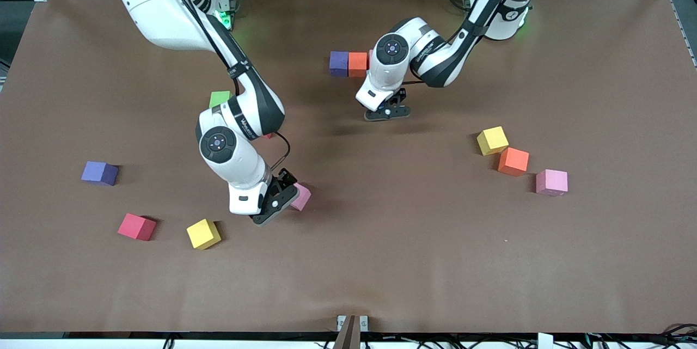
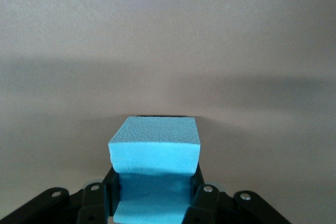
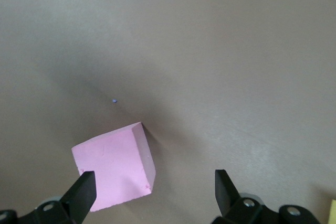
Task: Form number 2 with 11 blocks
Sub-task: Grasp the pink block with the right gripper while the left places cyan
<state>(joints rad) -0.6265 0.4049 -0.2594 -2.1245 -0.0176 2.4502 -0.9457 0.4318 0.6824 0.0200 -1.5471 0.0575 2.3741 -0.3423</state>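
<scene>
On the brown table (image 1: 414, 262) the blocks are small matte foam cubes, mostly scattered, so the number 2 is barely begun. Starting at the right arm's end, a purple cube (image 1: 99, 173) sits alone, with a red cube (image 1: 136, 227) nearer the front camera and a yellow cube (image 1: 203, 234) just beside that. A green cube (image 1: 220, 99) shows partly from under the right arm, farther from the camera.

The right gripper (image 1: 276, 203) is low over the table next to a pink cube (image 1: 301, 197). In the right wrist view its fingers (image 3: 81, 192) are spread wide; the pink cube (image 3: 115, 166) lies tilted near one finger and is not pinched.

Toward the middle, farther from the camera, a second purple cube (image 1: 338, 63) and an orange cube (image 1: 358, 64) touch side by side in a short row. The left gripper (image 1: 387, 111) hangs over the table just nearer the camera than that row. Its fingers are pressed onto a light blue cube (image 2: 155, 150), which fills the space between them in the left wrist view.

At the left arm's end, a yellow cube (image 1: 492, 140), an orange cube (image 1: 513, 161) and a pink cube (image 1: 551, 182) form a loose diagonal, the first two almost touching and the pink one a little apart.
</scene>
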